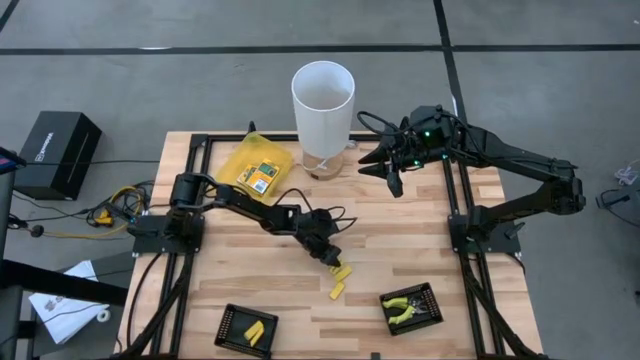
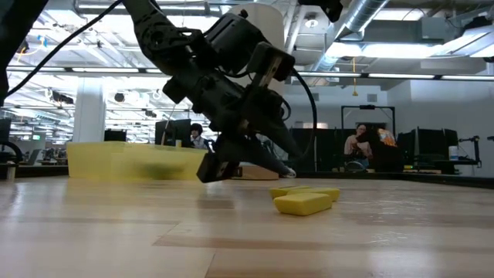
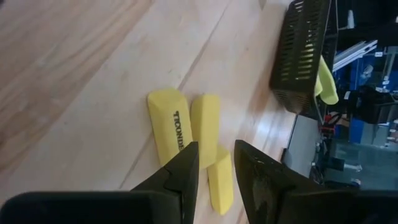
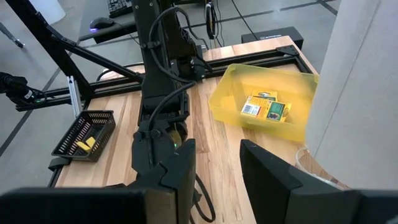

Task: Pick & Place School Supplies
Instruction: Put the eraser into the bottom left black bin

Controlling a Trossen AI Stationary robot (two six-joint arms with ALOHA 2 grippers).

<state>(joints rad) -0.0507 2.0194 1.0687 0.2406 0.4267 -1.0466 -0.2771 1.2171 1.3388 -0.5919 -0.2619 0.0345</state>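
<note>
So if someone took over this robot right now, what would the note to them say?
Left gripper: open, holding nothing, low over three loose yellow pieces on the table.
Right gripper: open, empty, waiting beside the white cylinder.
Done: sorted pieces in the near-left black tray; pliers in the near-right black tray.
Left: the loose pieces. Packets lie in the yellow container.

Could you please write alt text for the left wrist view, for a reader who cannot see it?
The left gripper, jaws apart, is poised over three yellow oblong pieces lying together on the wooden table. Beyond them sits a black tray.
</note>
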